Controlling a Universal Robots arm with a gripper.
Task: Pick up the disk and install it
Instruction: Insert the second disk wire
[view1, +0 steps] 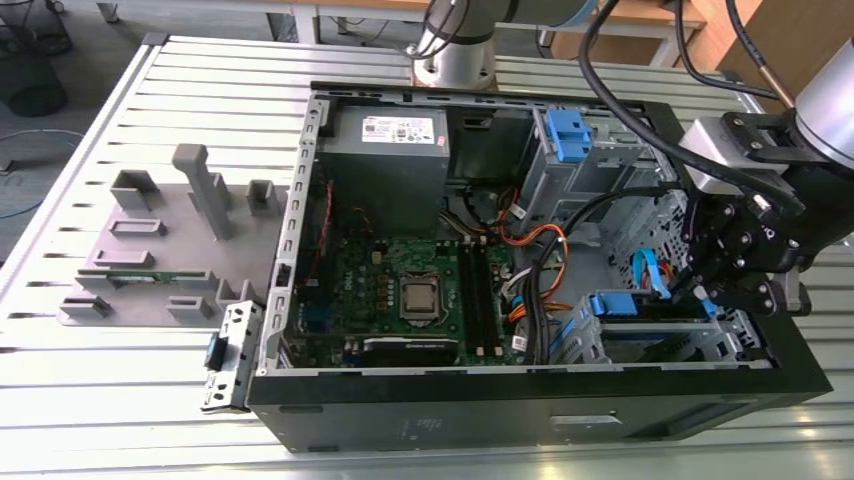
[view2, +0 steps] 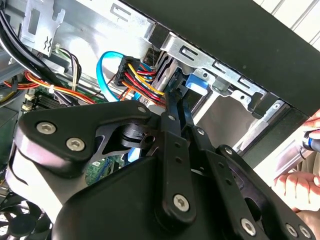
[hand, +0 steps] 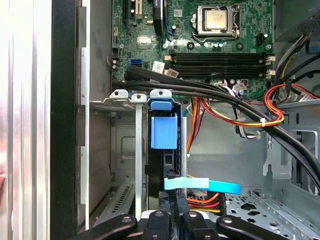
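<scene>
Disk (hand: 163, 150) sat edge-up in the drive bay (hand: 125, 140) w/ blue rail showing. Gripper (hand: 172, 192) was right at its rear edge, nr the cables (hand: 200, 200); fingers looked nearly together, grip can't tell. Prob. rigid, heavyish, shock-sensitive; best held by side rails.

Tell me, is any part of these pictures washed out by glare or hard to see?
In the first wrist view, the ribbed table beside the black case wall is blown out nearly white. In the second wrist view, the gripper looms dark in the foreground. In the exterior view, light is even, and the motherboard reads clearly.
</scene>
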